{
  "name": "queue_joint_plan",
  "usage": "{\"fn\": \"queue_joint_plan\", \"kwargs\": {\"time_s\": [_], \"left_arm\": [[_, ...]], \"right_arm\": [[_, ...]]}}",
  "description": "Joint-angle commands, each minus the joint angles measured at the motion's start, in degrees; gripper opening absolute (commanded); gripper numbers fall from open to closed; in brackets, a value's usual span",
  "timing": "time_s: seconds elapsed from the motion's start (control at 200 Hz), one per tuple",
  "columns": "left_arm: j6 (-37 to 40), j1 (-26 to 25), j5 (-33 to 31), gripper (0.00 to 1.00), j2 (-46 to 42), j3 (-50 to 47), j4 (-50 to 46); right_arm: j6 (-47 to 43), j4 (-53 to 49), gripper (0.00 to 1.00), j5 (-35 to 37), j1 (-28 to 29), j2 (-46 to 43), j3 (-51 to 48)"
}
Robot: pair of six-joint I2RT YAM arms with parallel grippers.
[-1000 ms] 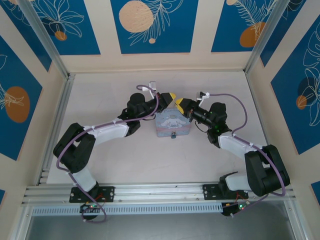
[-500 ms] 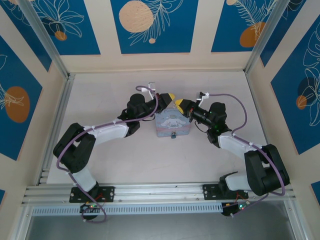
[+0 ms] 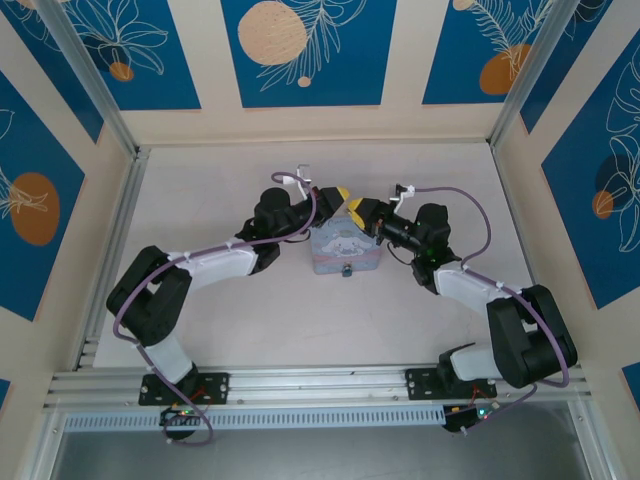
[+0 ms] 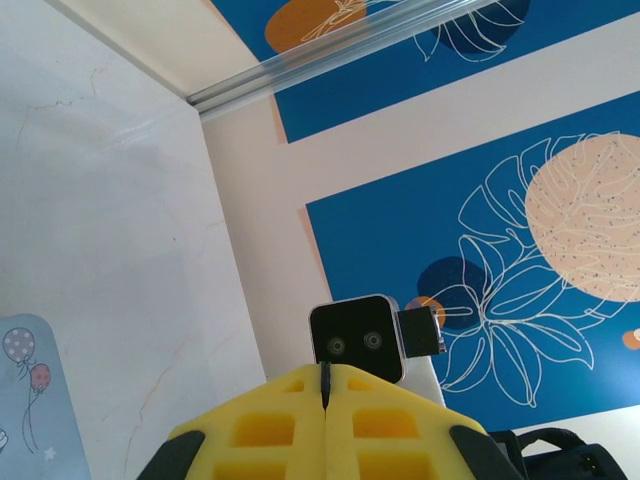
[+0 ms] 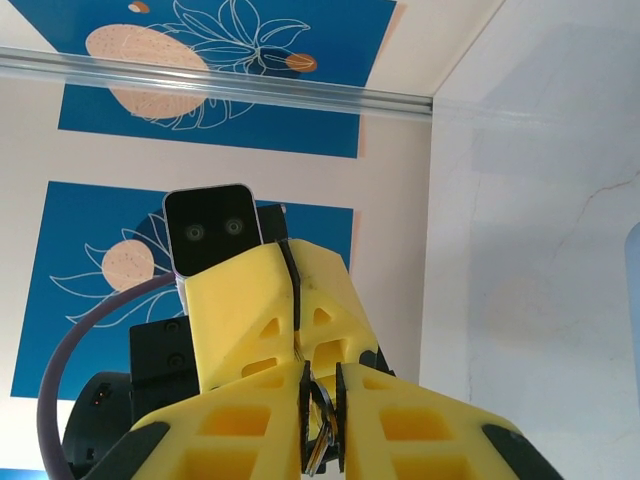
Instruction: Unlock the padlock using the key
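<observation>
Arms angled inward; left end effector point(image 3: 343, 193) closed, right end effector point(image 3: 357, 207) slightly open, near-touching.

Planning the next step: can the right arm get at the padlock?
Probably yes: the padlock sits at the near edge of the tin box, nothing covering it. The right gripper, at the far edge, must come round.

Top overhead; wrist cameras point(image 4: 352, 343) point(image 5: 210, 228) close, facing each other.

Glossy painted tin point(image 3: 346, 247) — metal key point(image 5: 319, 440)
</observation>
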Motion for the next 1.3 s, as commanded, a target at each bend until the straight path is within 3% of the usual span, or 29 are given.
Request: {"fn": "queue_joint_plan", "kwargs": {"time_s": [0.0,0.175,0.335,1.15,1.19,1.255,1.295], "left_arm": [[-0.10,-0.19,-0.98,0.00,-0.77,0.01,0.66],[-0.20,-0.14,-1.09,0.00,-0.45,-0.02,0.66],[-0.27,-0.19,-1.18,0.00,-0.54,-0.21,0.76],[0.87,-0.35,-2.25,0.00,-3.36,-2.29,-1.28],[2.15,-0.20,-2.06,0.11,-3.77,-1.78,-2.98],[4.67,-0.10,-2.47,0.42,-5.25,-0.78,-7.79],[6.78,0.08,-3.03,0.55,-6.74,-0.42,-10.91]], "right_arm": [[-0.99,0.66,0.18,-0.65,0.45,0.57,1.46],[-1.05,1.02,0.17,-0.66,0.75,0.44,1.11],[-1.10,0.85,0.00,-0.57,0.68,0.43,1.05],[-1.03,-0.98,0.00,1.79,-0.61,0.18,-0.44],[-1.19,-0.98,0.00,1.23,-0.80,0.10,-0.62],[-1.55,-1.18,0.00,0.78,-1.23,-0.58,-1.43],[-1.77,-1.56,0.00,0.51,-1.61,-1.15,-2.13]]}}
